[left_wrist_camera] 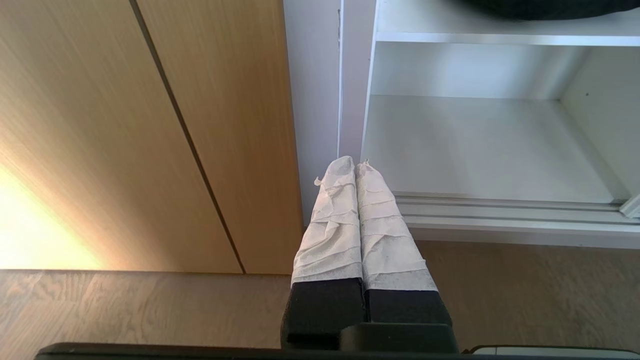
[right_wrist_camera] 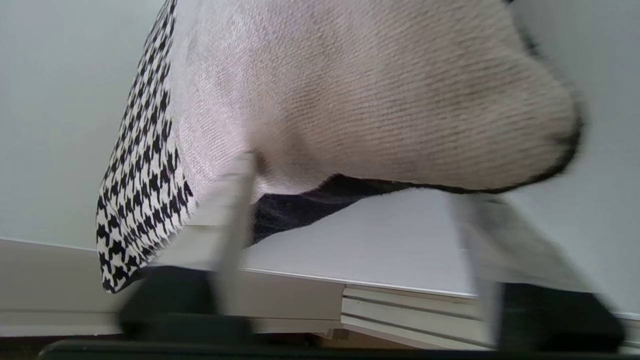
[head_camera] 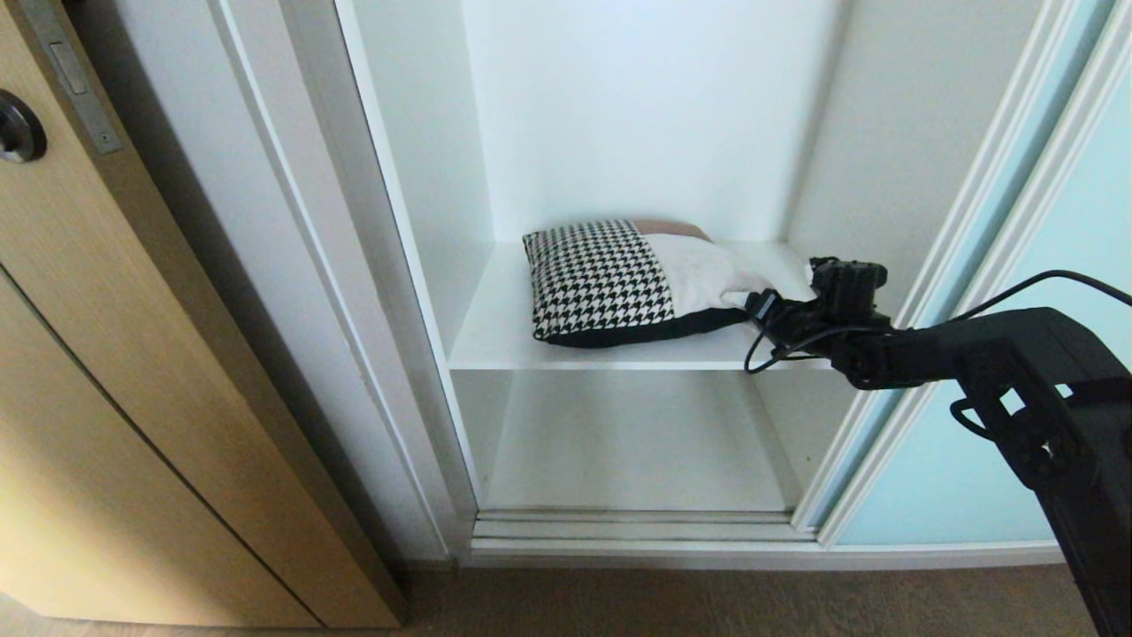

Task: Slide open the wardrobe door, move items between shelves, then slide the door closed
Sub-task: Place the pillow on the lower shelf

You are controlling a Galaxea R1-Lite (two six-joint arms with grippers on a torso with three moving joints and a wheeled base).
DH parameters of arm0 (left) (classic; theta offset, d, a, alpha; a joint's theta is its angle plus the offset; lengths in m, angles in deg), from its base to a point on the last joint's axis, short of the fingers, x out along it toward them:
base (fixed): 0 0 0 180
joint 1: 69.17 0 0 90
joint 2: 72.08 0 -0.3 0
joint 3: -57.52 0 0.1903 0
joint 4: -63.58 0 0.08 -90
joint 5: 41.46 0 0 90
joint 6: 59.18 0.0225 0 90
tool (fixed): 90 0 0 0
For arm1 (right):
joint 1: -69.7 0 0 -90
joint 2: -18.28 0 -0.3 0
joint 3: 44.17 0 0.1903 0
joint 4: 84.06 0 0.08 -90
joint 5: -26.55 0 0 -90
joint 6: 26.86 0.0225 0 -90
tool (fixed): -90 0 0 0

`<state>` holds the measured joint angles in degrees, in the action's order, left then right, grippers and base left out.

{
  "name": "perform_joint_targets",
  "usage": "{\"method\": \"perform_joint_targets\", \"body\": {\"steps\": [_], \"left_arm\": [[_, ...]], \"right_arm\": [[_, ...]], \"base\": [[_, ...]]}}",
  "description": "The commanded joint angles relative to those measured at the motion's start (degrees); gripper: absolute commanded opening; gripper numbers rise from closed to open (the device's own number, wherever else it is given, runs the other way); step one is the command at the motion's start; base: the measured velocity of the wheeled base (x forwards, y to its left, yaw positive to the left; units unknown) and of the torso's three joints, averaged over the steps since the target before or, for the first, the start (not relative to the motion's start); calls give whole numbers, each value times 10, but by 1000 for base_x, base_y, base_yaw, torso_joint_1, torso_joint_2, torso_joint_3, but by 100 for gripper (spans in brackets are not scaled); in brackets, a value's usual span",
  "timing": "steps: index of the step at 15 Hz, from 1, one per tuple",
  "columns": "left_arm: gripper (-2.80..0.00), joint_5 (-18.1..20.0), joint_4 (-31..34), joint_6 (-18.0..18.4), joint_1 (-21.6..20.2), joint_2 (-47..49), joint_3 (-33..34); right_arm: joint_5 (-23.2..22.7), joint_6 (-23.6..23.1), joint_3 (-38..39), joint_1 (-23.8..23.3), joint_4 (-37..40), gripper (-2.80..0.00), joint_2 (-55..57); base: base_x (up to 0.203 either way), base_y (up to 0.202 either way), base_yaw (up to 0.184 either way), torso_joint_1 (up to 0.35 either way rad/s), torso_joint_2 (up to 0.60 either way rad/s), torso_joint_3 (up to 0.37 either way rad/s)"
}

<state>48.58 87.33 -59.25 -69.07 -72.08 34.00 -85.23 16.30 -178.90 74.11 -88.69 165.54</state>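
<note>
Sliding wardrobe door: one panel of pale aqua glass, pushed aside at the right of the head view, with its slim pale frame slanting along the right edge of the opening. Wardrobe bay wide open between that frame and the white left jamb.

One tan wood-grain door at far left, with one dark round handle and well apart from the bay.

Two shelves counted. Upper shelf carries the load, with bare white board left of it up to the side wall and a narrow strip showing along the front edge. Lower shelf bare from wall to wall, just behind the floor track.

One cushion lying flat on the upper shelf, houndstooth patch to the left, cream patch to the right, a rust-brown strip at the back and a black underside showing at the front edge. Front right corner drawn out toward the arm.

Right gripper reaching in from the right at shelf height. Seen from its wrist, fingers spread wide apart and blurred, straddling the cushion at its cream corner, with one touching the fabric and the other lying along the shelf edge below it. Not clamped.

Left gripper parked high outside the wardrobe, taped fingers pressed together on nothing, tips pointing at the left jamb.
</note>
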Motion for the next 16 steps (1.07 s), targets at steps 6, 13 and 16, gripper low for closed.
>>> {"method": "perform_joint_targets", "body": {"steps": [6,13,16], "left_arm": [[-280,0,0,0,0,1,0],[-280,0,0,0,0,1,0],[-280,0,0,0,0,1,0]], "right_arm": [[-1,-13,-2,0,-2,-280,2],[7,-9,8,-1,5,-280,-20],[12,-10,61,-11,20,-280,-73]], "base": [[0,0,0,0,0,0],[0,0,0,0,0,0],[0,0,0,0,0,0]]}}
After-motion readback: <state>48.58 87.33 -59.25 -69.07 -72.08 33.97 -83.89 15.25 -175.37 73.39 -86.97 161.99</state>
